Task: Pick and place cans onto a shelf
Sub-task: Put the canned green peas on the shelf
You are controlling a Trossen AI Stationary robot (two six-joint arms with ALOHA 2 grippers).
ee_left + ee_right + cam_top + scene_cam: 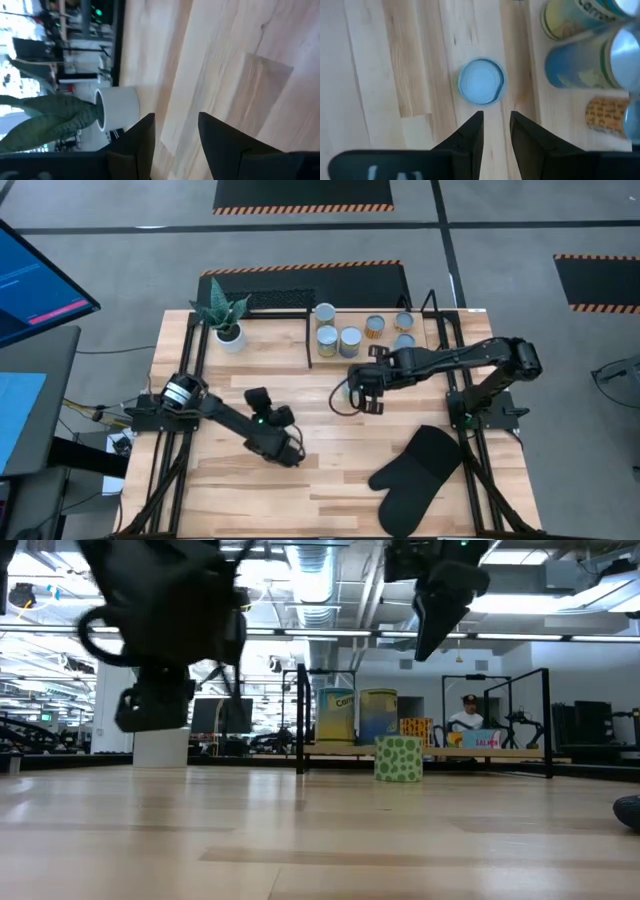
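Clearly the one can [481,82] yet to be shelved stands alone and upright on the bare wood of the desk [330,450], at centre of the high view, just below the shelf [300,315] where six other cans [350,341] cluster at upper centre. The right tool [495,125] hovers directly over it, its dark fingers parted only narrowly and holding nothing; the gap looks narrower than the pale blue lid, so I judge it would need to widen before descending. The left tool [175,125] moves in the air above the desk at lower left of the high view, fingers apart and empty, facing the white plant pot [117,107].

As for handling, the can is likely rigid metal, fairly light to moderate in weight, and smooth-sided under its green dotted label, so it may slip if pinched weakly. A firm squeeze across the middle of the round wall, from above, looks safest; gripping near the rim risks tipping it.
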